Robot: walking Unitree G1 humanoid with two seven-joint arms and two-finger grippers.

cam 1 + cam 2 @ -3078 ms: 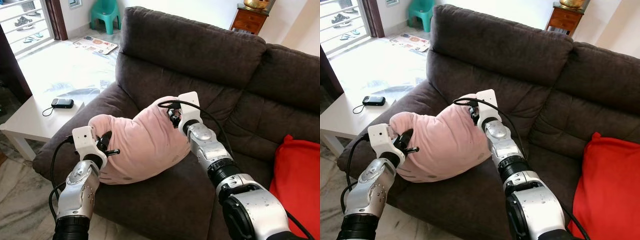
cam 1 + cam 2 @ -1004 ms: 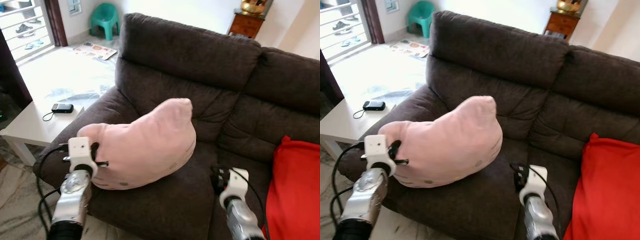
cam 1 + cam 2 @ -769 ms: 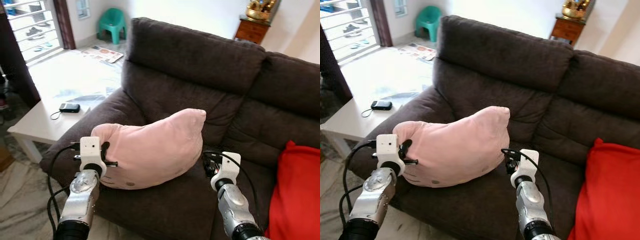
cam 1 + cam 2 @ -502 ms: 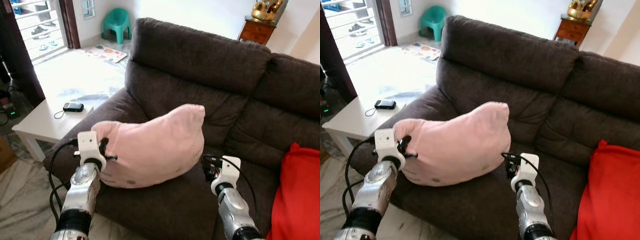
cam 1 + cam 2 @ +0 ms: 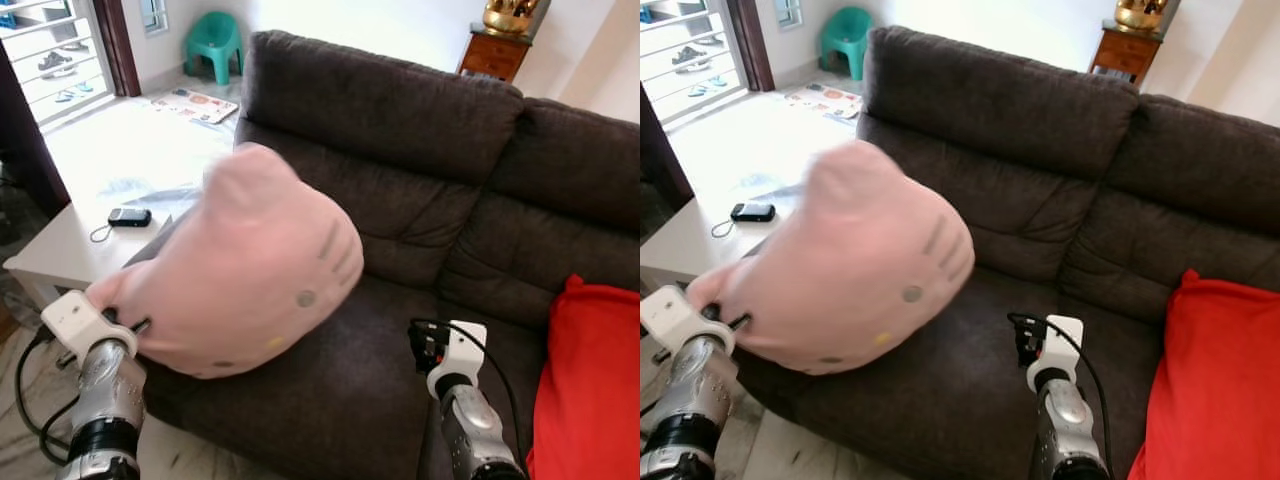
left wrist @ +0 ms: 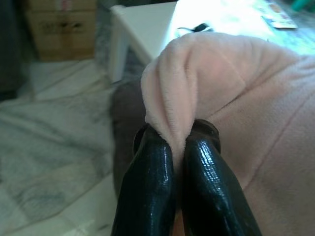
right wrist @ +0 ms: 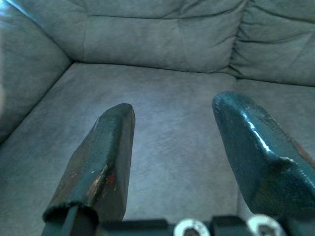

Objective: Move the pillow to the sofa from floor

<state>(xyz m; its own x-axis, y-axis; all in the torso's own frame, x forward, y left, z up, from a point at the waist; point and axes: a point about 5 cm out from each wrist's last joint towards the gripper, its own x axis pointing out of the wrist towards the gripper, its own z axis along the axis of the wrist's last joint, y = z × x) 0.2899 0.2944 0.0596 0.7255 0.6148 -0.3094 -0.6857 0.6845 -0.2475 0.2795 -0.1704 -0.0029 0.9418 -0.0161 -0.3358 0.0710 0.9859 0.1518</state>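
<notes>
Pillow (image 5: 240, 270) pinched by our left gripper (image 6: 174, 147) over the sofa (image 5: 400, 130) arm, our right gripper (image 7: 172, 147) fingers spread wide, holding nothing

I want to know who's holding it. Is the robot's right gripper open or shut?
Open. The right gripper has a wide gap between its fingers, with only sofa behind. The left gripper pinches the pillow.

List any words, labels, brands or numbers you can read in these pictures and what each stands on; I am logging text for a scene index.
None can be read.
The flat printed sheet on the floor by the green plastic chair: coloured patches, too small to read.
The brown cardboard box: a blurred mark at its top edge, unreadable.
The pink plush pillow: face markings alone, no lettering.
The small dark device on the white table: no legible marking.
</notes>
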